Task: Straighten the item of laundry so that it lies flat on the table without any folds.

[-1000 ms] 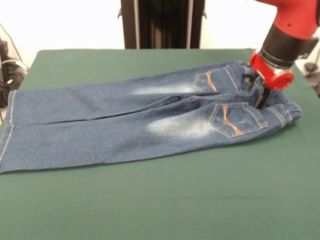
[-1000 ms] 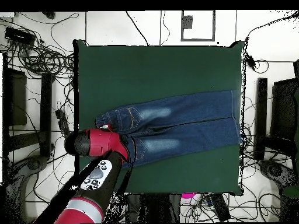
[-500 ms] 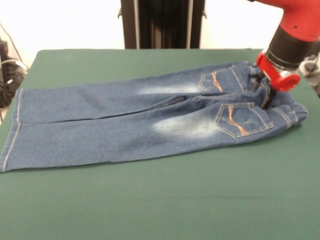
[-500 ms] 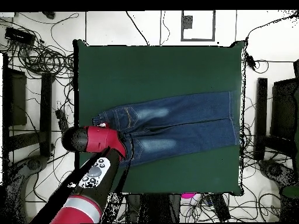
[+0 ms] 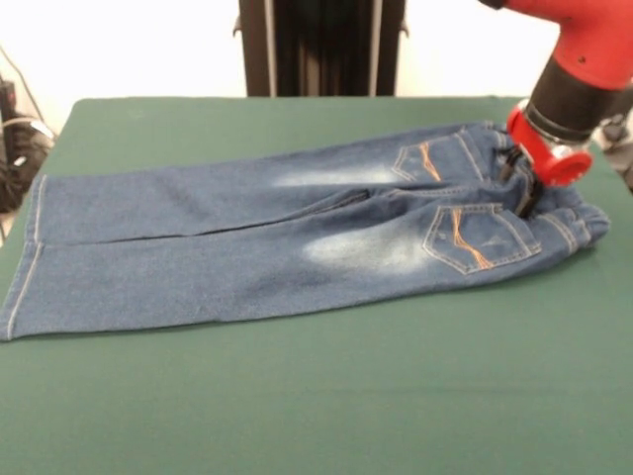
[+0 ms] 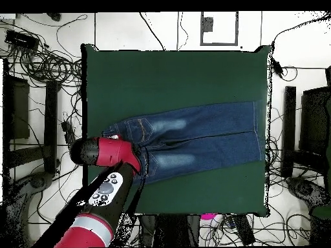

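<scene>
The blue denim jeans (image 5: 247, 237) lie back side up on the green table (image 5: 346, 396), legs stretched to the left and waistband at the right. The orange-stitched pockets face up. The waistband bunches a little at its right end, and a slight crease runs along the crotch. My gripper (image 5: 518, 184) comes down from the red arm onto the waistband and is shut on it, its black fingers (image 5: 525, 201) in the denim. In the overhead view the jeans (image 6: 194, 139) lie across the table (image 6: 174, 77), and the red wrist (image 6: 116, 154) covers the gripper at the waist end.
The black pedestal (image 5: 321, 45) stands at the far side of the table. The leg hems (image 5: 25, 257) lie near the table's left edge in the front view. Cables (image 6: 39, 64) and stands surround the table on the floor.
The gripper pulled the waistband to the right, and the whole pair of jeans slid a short way with it. In the last half second almost nothing has moved.
</scene>
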Robot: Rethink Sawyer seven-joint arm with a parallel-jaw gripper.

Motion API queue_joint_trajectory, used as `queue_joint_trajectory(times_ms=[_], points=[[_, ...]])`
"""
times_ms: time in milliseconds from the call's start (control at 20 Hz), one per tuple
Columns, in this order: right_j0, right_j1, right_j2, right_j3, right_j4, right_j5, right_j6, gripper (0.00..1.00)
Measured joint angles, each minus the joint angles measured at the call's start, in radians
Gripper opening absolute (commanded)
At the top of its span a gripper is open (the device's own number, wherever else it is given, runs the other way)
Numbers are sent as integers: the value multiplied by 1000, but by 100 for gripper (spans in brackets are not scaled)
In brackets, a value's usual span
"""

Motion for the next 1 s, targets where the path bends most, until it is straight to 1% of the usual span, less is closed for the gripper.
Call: queue_joint_trajectory(times_ms=[250, 450, 500, 700, 950, 1000], points=[[-48, -33, 4, 17, -1, 0, 0, 100], [-121, -107, 5, 51, -4, 7, 0, 100], [-159, -148, 5, 65, -15, 11, 0, 100], [-205, -188, 5, 73, -37, 11, 0, 100], [-300, -233, 13, 77, -81, 11, 0, 100], [-340, -239, 25, 82, -97, 10, 0, 100]])
